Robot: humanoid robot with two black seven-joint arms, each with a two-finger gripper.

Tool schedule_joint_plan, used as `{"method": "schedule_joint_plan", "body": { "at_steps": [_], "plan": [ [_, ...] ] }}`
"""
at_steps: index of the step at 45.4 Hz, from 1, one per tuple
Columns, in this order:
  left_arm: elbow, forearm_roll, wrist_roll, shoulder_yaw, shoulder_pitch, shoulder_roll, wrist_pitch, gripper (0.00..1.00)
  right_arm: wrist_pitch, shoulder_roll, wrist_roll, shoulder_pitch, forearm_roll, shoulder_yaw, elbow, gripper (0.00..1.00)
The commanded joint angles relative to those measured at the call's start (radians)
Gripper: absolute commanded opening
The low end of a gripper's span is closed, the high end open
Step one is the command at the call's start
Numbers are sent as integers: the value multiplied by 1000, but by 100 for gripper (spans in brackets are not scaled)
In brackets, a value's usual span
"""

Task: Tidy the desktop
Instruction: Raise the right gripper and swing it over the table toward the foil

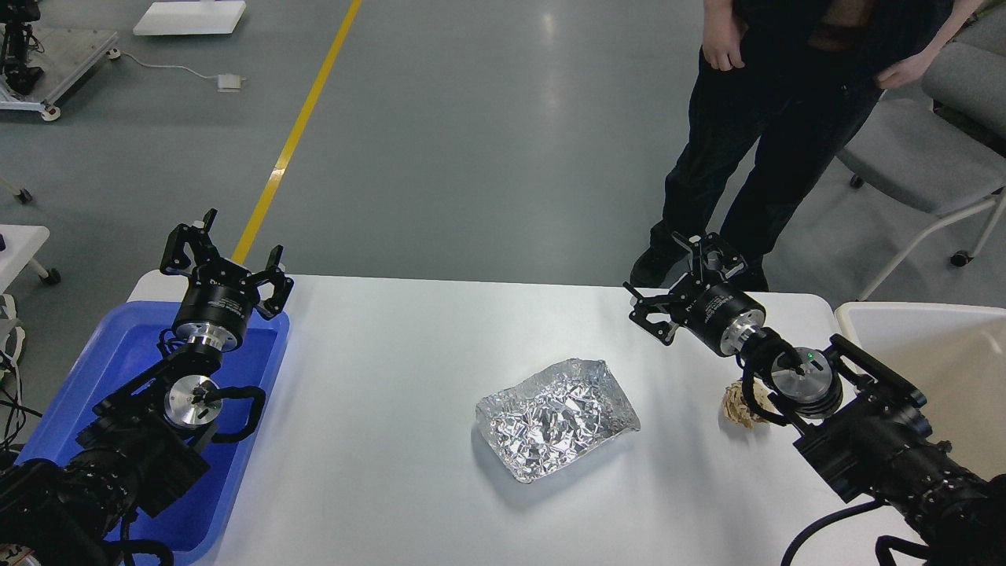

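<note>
Across the lower frame: white matte tabletop (393, 354) with rounded corners.
Crumpled foil tray (556, 417) at center; blue tray (118, 354) left, beige bin (927, 330) right; left end effector (224, 255) and right end effector (677, 287) both spread apart, empty.

On the desktop (377, 409) we see wide bare room left of the crumpled foil tray (556, 417), reaching to the blue plastic tray (118, 354). The foil tray blocks the middle. Right of it a narrower bare strip runs to a small tan crumpled object (735, 409), perhaps paper, partly hidden under our right arm. The cream-beige bin (927, 354) bounds the right edge; a standing person (770, 134) is beyond the far edge.
</note>
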Motion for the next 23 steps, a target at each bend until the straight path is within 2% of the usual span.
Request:
{"method": "schedule_joint_plan", "body": {
  "at_steps": [1, 17, 23],
  "plan": [
    [0, 0, 0, 0, 0, 0, 0, 100, 0, 0, 0, 15, -42, -1, 26, 100],
    [0, 0, -2, 0, 0, 0, 0, 100, -13, -70, 0, 15, -329, -1, 212, 100],
    [0, 0, 0, 0, 0, 0, 0, 100, -49, -87, 0, 16, -468, -3, 304, 100]
  ]
}}
